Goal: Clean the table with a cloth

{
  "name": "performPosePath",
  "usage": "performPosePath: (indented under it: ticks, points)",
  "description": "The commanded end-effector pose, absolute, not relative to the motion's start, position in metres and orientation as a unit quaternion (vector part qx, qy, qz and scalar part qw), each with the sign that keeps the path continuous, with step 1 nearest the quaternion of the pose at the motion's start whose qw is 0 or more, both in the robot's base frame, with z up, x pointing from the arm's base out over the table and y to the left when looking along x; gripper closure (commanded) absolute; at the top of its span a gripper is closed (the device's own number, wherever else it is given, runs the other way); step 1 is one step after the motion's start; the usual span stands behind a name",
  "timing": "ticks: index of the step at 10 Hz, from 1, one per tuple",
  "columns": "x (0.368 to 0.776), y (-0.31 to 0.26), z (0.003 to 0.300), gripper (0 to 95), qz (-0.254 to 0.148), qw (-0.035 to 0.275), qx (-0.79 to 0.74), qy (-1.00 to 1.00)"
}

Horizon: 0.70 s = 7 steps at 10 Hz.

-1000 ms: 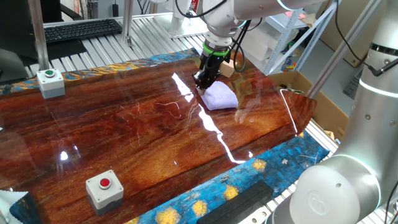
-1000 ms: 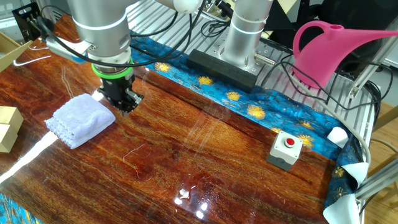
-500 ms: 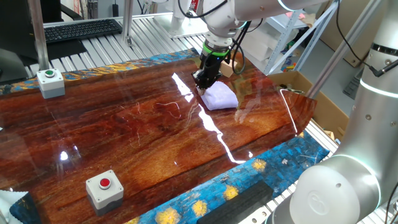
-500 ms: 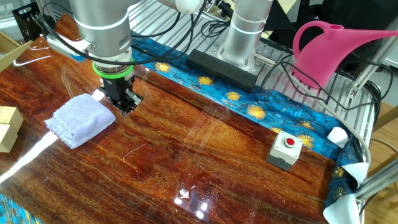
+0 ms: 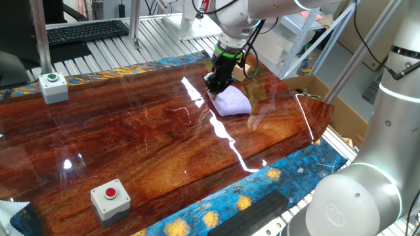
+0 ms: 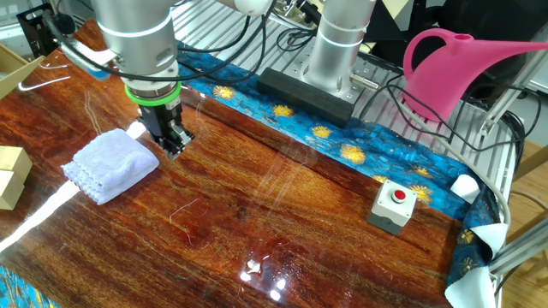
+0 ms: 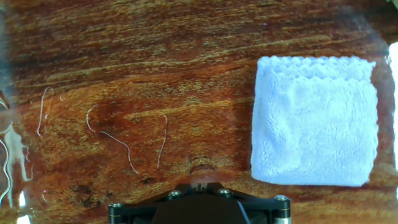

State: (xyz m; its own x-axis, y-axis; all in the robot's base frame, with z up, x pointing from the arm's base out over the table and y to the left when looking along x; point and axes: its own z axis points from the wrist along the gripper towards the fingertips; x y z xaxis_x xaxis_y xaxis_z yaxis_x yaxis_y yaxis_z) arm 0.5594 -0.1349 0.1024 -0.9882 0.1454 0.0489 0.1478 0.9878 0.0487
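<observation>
Beside cloth [image 6: 110,166]: tool [image 6: 174,145] vertical, seemingly closed.

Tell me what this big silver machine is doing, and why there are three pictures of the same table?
It is a robot arm, and at its end sits a gripper, a hand with two fingers. Two cameras stand at different sides of the table, and a third rides on the hand and looks straight down. That is why you see three pictures. On the shiny brown wood lies a pale purple cloth, neatly folded. The robot is meant to wipe the table with it. Right now the gripper is shut, points down beside the cloth and holds nothing. There are also two small boxes, one with a red button, one with a green button, and a pink watering can behind the table.
</observation>
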Motion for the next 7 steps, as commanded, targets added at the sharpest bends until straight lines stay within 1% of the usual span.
performPosePath:
  ticks: [1,5,7]
  points:
    - [0.5586,-0.1351,0.1029,95.0,-0.034,0.031,-0.085,-0.995]
    - [0.5586,-0.1351,0.1029,95.0,-0.03,0.038,-0.095,-0.994]
    - [0.5586,-0.1351,0.1029,95.0,-0.014,0.037,-0.084,-0.996]
